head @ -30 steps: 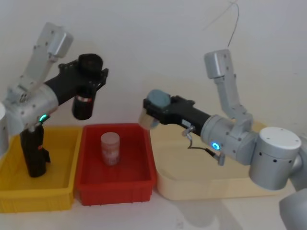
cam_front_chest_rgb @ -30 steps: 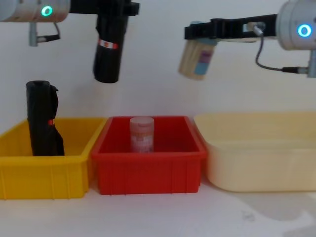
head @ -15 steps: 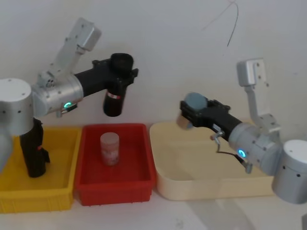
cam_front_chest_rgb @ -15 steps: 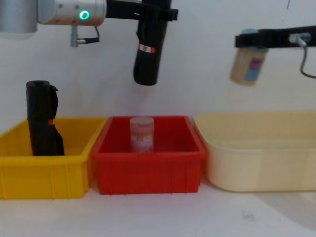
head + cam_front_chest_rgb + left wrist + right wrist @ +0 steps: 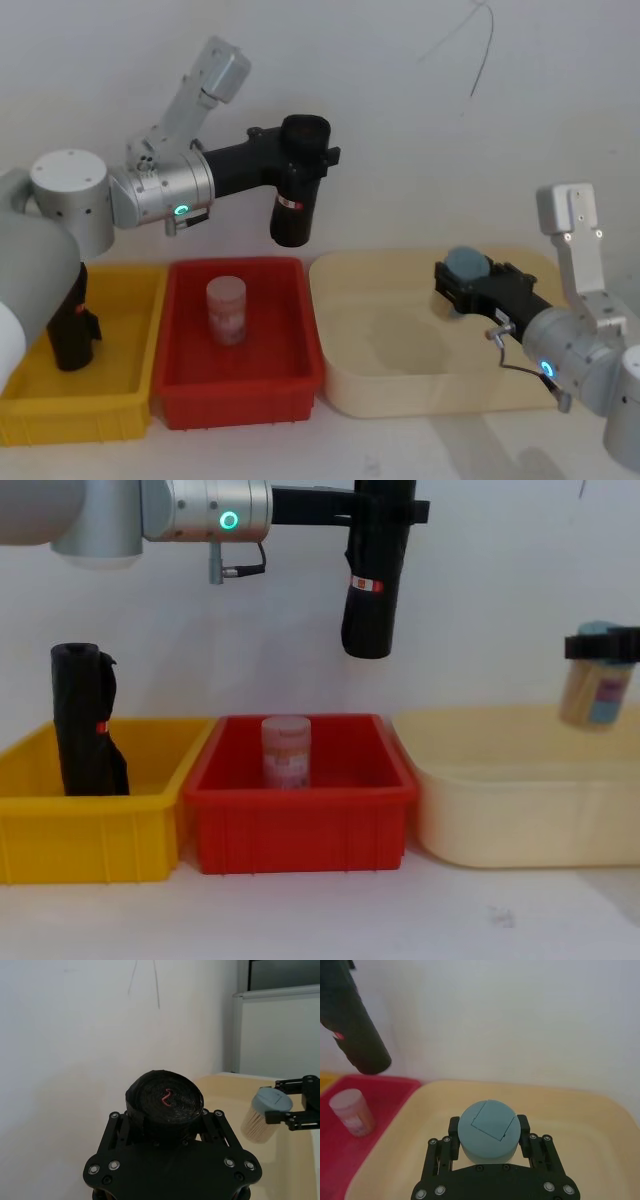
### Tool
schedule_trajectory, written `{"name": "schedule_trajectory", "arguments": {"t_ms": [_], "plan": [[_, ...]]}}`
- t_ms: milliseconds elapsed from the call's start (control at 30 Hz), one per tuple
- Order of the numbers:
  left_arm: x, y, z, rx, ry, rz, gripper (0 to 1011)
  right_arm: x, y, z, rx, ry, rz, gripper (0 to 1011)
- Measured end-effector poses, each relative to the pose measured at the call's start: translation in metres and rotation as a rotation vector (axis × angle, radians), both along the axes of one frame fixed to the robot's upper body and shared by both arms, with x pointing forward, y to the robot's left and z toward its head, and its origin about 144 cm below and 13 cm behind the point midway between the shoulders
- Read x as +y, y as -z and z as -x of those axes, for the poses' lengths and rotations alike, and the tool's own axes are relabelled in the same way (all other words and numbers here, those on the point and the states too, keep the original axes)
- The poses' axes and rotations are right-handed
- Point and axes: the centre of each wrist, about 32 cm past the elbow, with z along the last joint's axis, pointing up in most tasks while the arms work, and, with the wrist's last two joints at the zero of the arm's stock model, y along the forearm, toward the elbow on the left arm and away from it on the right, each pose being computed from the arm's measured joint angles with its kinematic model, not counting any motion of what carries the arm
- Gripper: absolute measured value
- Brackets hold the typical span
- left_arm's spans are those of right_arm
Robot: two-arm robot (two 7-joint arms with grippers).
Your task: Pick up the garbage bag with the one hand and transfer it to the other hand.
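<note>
White wall (image 5: 400, 90), pale tabletop (image 5: 320, 920). My left gripper (image 5: 305, 158) clamps the garbage bag (image 5: 292, 215) above the red bin (image 5: 240, 378); my right gripper (image 5: 470, 285) grips a blue-lidded jar (image 5: 466, 264) over the cream tub (image 5: 420, 395).

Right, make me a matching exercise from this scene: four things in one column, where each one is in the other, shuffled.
Things:
1. garbage bag
2. slumped black roll
3. clear jar
4. blue-lidded jar

Places:
A. standing in the red bin
B. held by the right gripper over the cream tub
C. standing in the yellow bin
D. held in the air by the left gripper

Pairs: 1-D, 2-C, 3-A, 4-B
</note>
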Motion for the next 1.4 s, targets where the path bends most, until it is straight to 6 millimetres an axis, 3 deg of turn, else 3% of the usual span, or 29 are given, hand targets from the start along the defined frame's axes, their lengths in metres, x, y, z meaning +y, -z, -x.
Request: {"name": "schedule_trajectory", "arguments": {"t_ms": [300, 733, 1400], "plan": [[-0.003, -0.002, -0.004, 0.0, 0.032, -0.001, 507, -0.007, 0.01, 0.004, 0.027, 0.009, 0.008, 663], [-0.003, -0.004, -0.006, -0.004, 0.051, -0.005, 507, -0.012, 0.017, 0.007, 0.041, 0.006, 0.01, 996], [-0.002, -0.005, -0.006, -0.006, 0.056, -0.007, 507, 0.0, 0.02, 0.016, -0.066, -0.165, -0.034, 1001]]}}
